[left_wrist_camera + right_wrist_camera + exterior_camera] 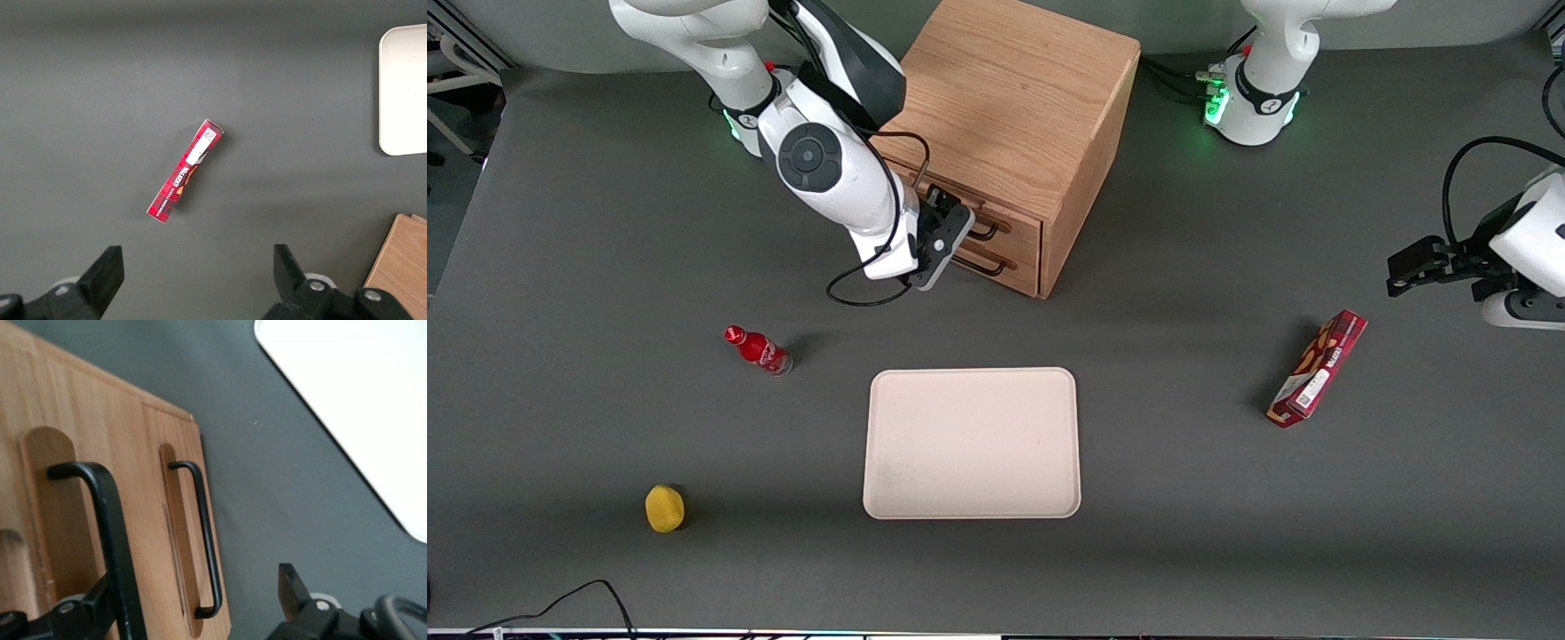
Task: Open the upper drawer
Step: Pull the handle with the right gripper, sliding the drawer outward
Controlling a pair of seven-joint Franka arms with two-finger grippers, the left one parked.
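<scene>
Here jaws point(947, 222) sit at upper drawer point(996, 218) handle, tray point(972, 443) nearby.

Even, diffuse overhead light falls on the matte dark tabletop point(1183, 533), with no glare. Soft short shadows lie beside the red bottle point(758, 349), the snack box point(1318, 368) and the oak cabinet point(1014, 124). The gripper point(947, 233) sits at the cabinet's front; its wrist view shows the near black handle point(107, 540) slightly soft.

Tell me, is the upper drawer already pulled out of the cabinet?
No, the upper drawer sits flush in the cabinet, with the gripper at its handle.
</scene>
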